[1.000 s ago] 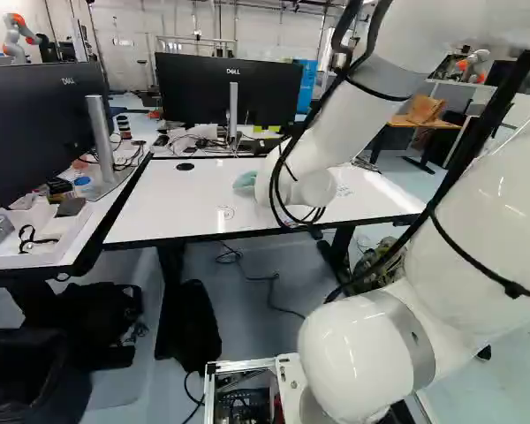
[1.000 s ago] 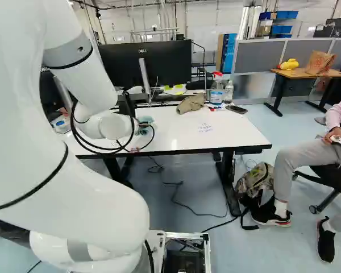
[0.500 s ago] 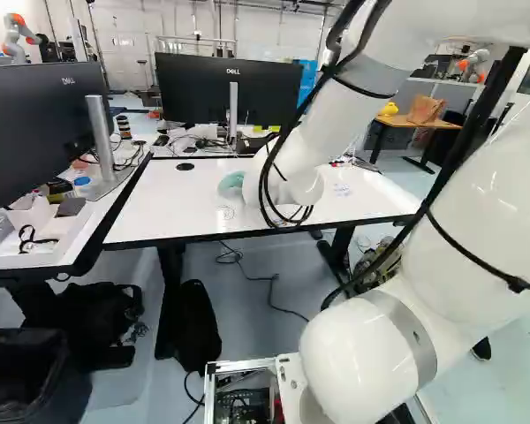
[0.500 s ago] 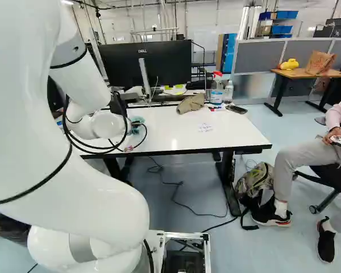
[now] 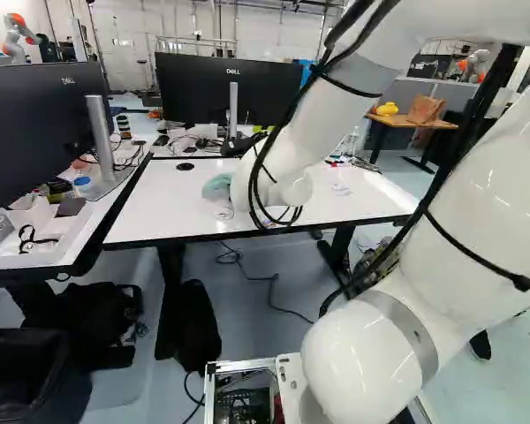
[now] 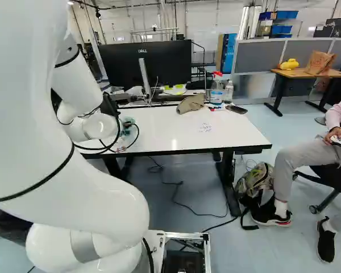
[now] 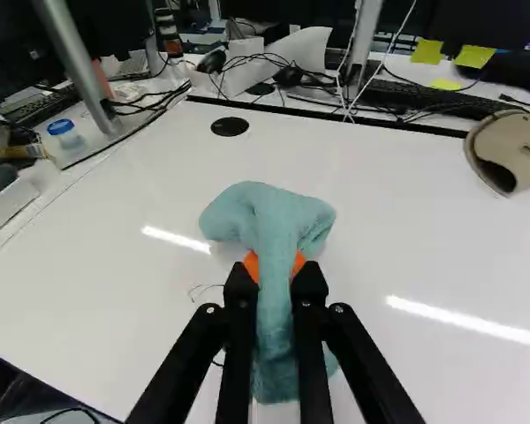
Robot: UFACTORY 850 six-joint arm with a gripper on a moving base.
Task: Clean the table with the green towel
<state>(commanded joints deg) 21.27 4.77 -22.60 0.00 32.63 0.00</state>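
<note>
Grasping the green towel (image 7: 287, 216) with the gripper (image 6: 127, 124), between orange pads (image 7: 251, 264) closed on it from two sides. Bunched ahead of the fingertips and draped down between them, over the white table (image 6: 182, 132). Visible along the far side of the tabletop: a black disc (image 7: 230, 126), well apart from a tan cap (image 6: 191, 103) near a spray bottle (image 6: 217, 90).

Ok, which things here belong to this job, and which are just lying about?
Job:
- soft pale-green towel
- black two-fingered gripper
- white rectangular tabletop
- perhaps red-topped spray bottle

Lying about:
- crumpled tan cloth item
- flat dark rectangular object
</note>
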